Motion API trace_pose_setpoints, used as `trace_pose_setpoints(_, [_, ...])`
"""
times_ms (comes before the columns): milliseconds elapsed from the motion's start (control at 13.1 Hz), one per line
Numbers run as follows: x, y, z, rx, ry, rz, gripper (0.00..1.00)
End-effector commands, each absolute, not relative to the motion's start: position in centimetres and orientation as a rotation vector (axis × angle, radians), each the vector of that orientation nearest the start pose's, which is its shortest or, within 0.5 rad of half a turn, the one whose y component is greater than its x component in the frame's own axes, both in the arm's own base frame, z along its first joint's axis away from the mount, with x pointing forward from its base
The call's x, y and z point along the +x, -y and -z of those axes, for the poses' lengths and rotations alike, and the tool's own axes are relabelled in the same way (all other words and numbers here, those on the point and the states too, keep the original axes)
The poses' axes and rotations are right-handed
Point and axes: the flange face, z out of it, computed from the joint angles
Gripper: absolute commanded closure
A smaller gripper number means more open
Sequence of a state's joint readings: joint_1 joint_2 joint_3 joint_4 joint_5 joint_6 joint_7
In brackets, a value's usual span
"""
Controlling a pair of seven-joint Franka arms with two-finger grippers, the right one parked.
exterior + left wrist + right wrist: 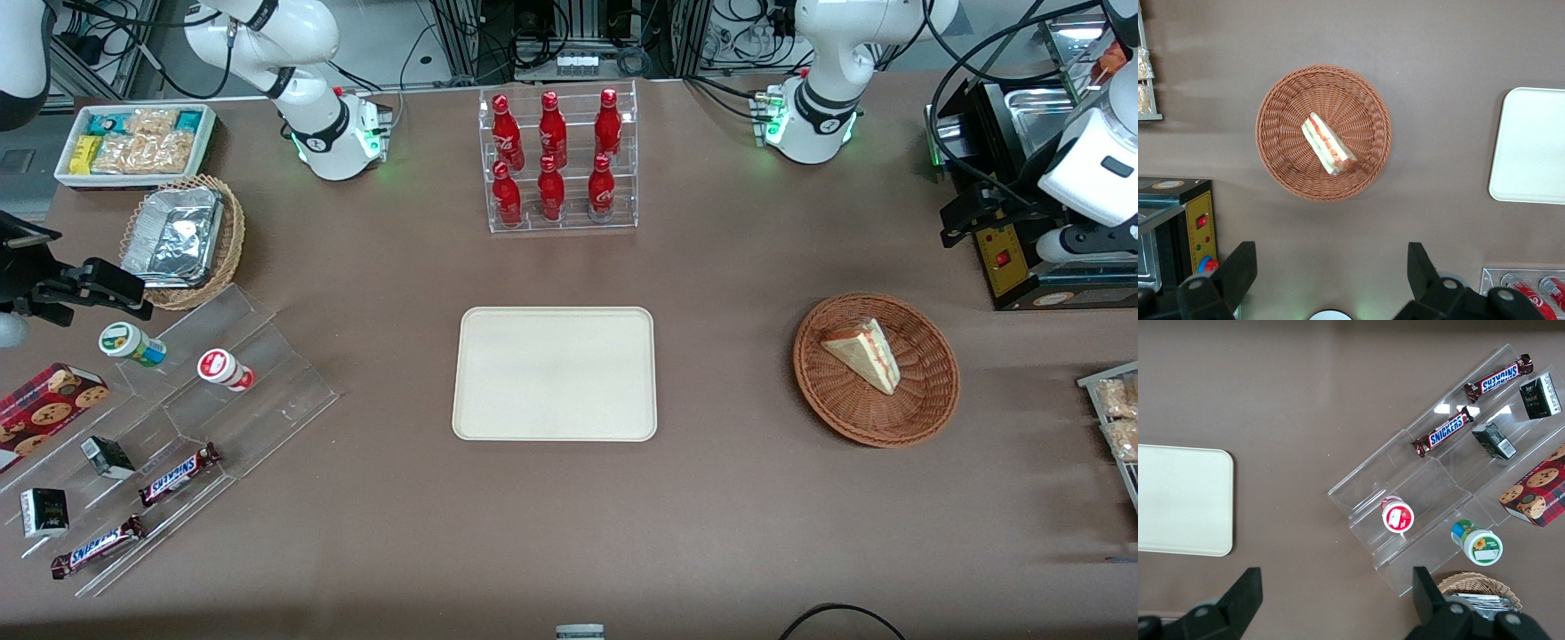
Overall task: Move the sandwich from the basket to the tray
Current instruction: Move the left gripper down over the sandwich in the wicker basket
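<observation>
Left wrist view, sandwich (1329,144) in basket (1279,110), tool (1331,270) spread above.

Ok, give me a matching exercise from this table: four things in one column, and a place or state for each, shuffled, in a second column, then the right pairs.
Things:
1. sandwich
2. tray
3. gripper
4. cola bottles

Places or states:
A. standing in a clear rack, farther from the front camera than the tray
B. open, holding nothing, high above the table near the basket
C. lying in the round brown basket
D. flat on the table with nothing on it

Pairs: 1-C, 2-D, 3-B, 4-A
</observation>
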State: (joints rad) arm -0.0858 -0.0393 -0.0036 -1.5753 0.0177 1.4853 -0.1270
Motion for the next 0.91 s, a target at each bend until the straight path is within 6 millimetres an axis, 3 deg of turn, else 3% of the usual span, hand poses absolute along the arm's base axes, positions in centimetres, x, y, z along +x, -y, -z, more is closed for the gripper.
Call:
trace_pose_setpoints(0, [52.8,4.8,-64.1,-3.103,0.034,-0.073,0.00])
trace_pose_setpoints(457, [53.1,4.6,-63.5,-3.101,0.039,-0.080,0.00])
trace_pose_setpoints(838, [53.7,2.7,-60.2,-3.104,0.145,-0.143,0.00])
